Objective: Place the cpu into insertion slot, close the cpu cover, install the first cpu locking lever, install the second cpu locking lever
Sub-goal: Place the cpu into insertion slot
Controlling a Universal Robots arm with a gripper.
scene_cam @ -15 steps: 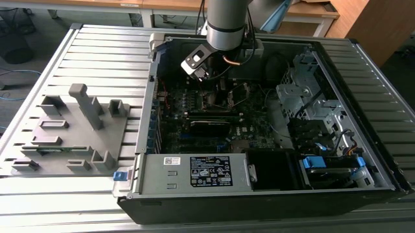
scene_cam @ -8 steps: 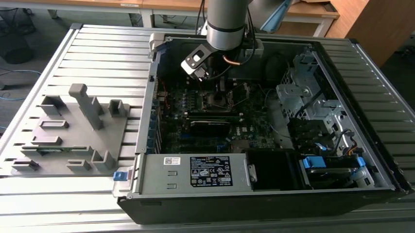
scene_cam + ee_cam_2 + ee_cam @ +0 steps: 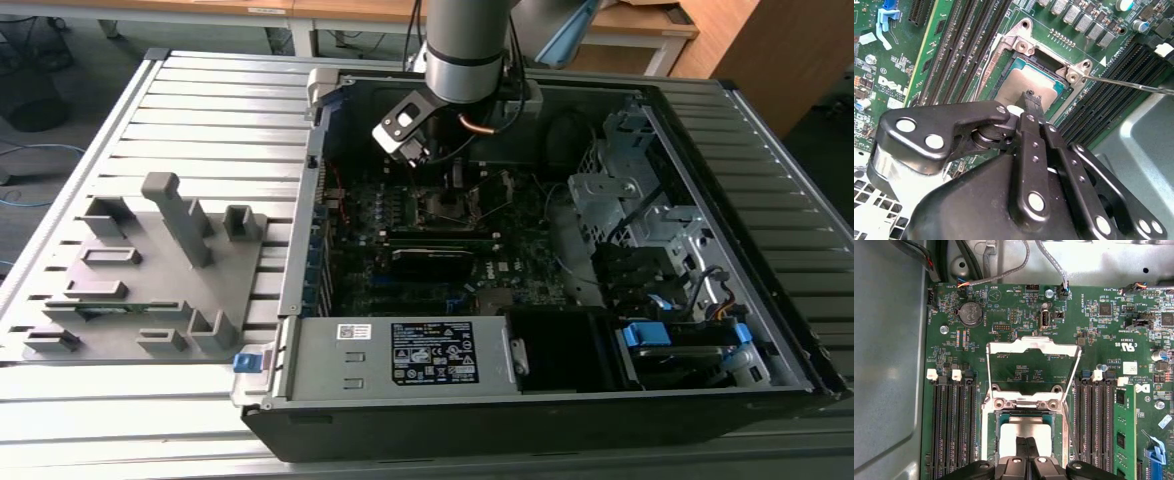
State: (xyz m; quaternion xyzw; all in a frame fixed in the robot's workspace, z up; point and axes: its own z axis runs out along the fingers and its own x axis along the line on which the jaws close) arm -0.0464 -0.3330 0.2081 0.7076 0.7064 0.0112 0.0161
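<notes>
In the upper middle of the exterior view, the arm [image 3: 467, 50] reaches down into the open computer case [image 3: 534, 425]. The gripper [image 3: 1026, 440] has its fingers [image 3: 1021, 447] pressed together, holding nothing, tips over the cpu [image 3: 1026, 426] (contact unclear). The cpu lies flat in the insertion slot [image 3: 991, 412]. The cpu cover [image 3: 1029, 346] stands flipped open just beyond the slot, green board [image 3: 1019, 370] showing through its window.

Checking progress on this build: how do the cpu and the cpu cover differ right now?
The cpu lies flat in the insertion slot; the cpu cover is swung up, open. The cpu is a solid plate; the cpu cover is a windowed frame. Both are silver-grey metal squares.
</notes>
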